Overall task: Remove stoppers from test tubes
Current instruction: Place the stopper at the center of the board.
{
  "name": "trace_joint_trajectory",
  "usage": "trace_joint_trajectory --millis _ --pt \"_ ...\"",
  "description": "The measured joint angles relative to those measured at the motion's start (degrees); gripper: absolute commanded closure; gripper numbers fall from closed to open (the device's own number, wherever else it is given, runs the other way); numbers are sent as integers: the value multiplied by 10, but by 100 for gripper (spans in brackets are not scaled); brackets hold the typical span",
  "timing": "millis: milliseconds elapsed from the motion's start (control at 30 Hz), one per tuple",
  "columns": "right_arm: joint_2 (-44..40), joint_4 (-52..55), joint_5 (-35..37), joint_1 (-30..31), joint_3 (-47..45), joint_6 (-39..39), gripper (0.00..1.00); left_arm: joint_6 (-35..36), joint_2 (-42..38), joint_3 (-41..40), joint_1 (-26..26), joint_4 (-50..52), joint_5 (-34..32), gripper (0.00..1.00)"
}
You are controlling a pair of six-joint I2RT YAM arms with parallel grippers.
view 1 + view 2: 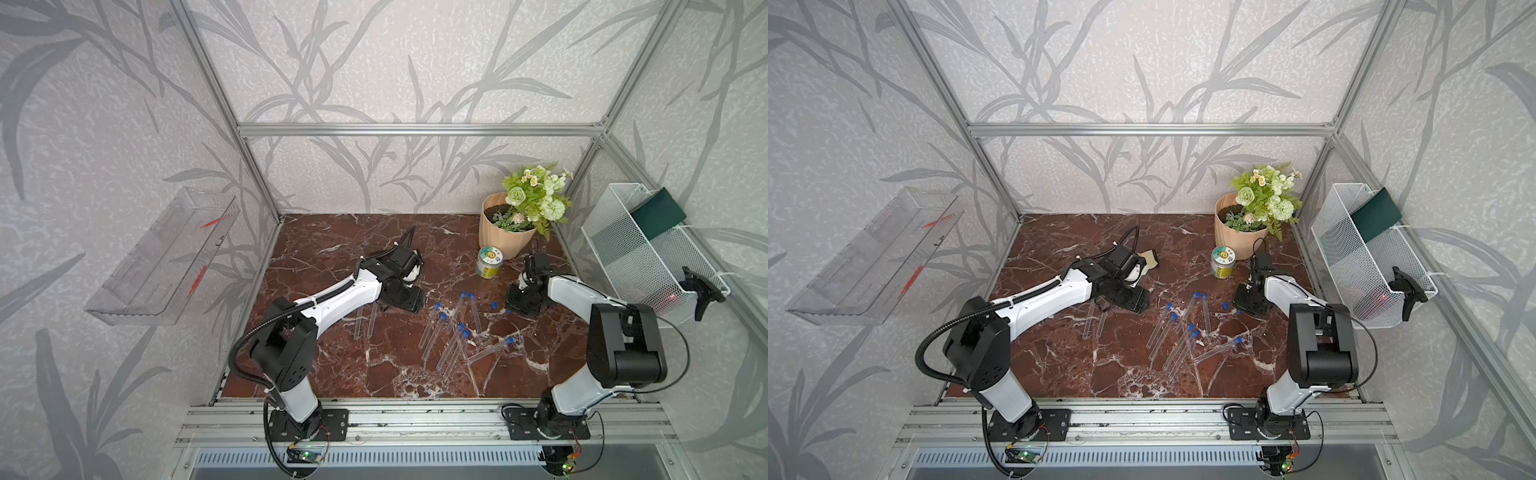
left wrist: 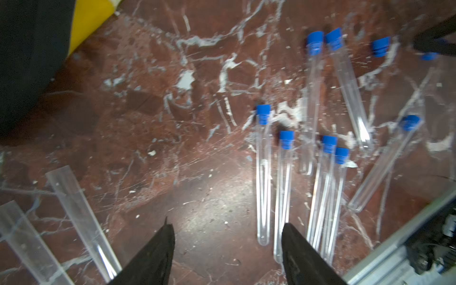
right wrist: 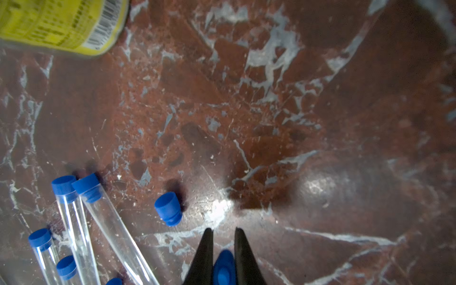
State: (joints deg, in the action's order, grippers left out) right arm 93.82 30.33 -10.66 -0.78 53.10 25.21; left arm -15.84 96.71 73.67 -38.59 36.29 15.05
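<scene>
Two of nine done by the look of it; seven left.

Landmark is the yellow-label jar [image 1: 489, 261] on the table [image 1: 332, 249].

- Open tubes [image 1: 364, 322]: a pair with no caps, lying side by side, well apart from the jar on the left arm's side.
- Capped tubes [image 1: 451, 340]: seven counted in the left wrist view, each with a blue cap; they lie loosely fanned on the arm-base side of the jar, some touching or crossing; exact overlaps are hard to tell.
- Loose stopper [image 3: 168, 208]: lies alone on the table, near the jar on its arm-base side, just beside the nearest capped ends but apart from them.
- Right claw [image 3: 223, 230]: low over the table near the jar, on the right arm's side; pinching the held stopper [image 3: 224, 270], with no tube attached.
- Left claw [image 2: 227, 224]: spread, nothing between the jaws; it hovers between the open pair and the capped fan, nearer the jar than the open pair.

Judgement: the second stopper is off but not yet set down; the next tube is not yet picked.
</scene>
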Motion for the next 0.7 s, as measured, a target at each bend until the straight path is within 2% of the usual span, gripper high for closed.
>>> trace_joint_trajectory --millis 233,467,700 --pt "27 -23 -5 0 1 2 83 -2 -6 -3 -7 -26 35 31" --pt "38 -43 -18 0 7 4 80 -5 -6 -8 -7 -34 34 31" --pt "41 -55 -27 0 9 6 73 -8 -6 -8 -8 -35 25 30"
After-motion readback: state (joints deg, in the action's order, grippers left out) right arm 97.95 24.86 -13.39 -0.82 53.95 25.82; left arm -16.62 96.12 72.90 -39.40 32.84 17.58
